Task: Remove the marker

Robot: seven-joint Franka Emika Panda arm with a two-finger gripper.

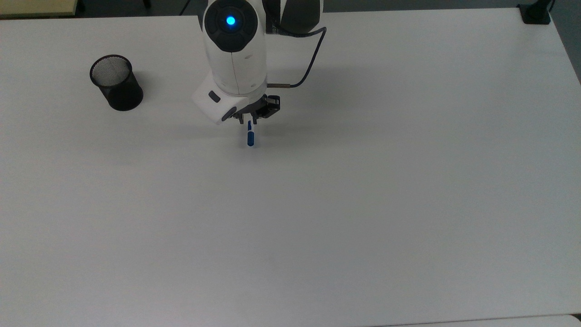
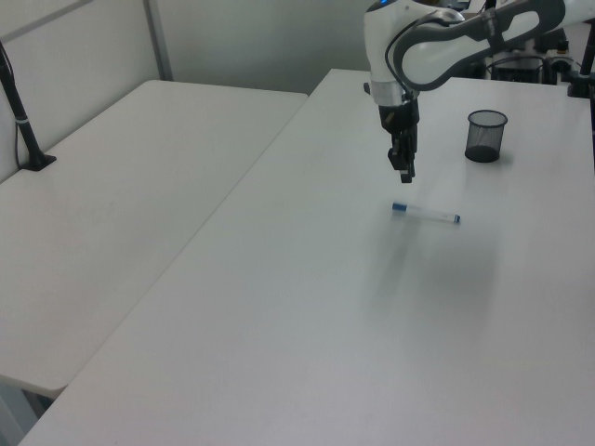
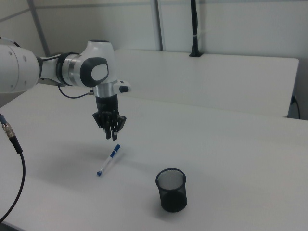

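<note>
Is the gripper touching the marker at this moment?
Apart. In the left view the gripper hangs above the marker, which lies flat on the table with bare tabletop between them.

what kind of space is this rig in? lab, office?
Probably a robotics lab or test room. Plain white tables with black pole mounts clamped on, and a Franka arm, gripper over a marker and a black mesh cup.
</note>
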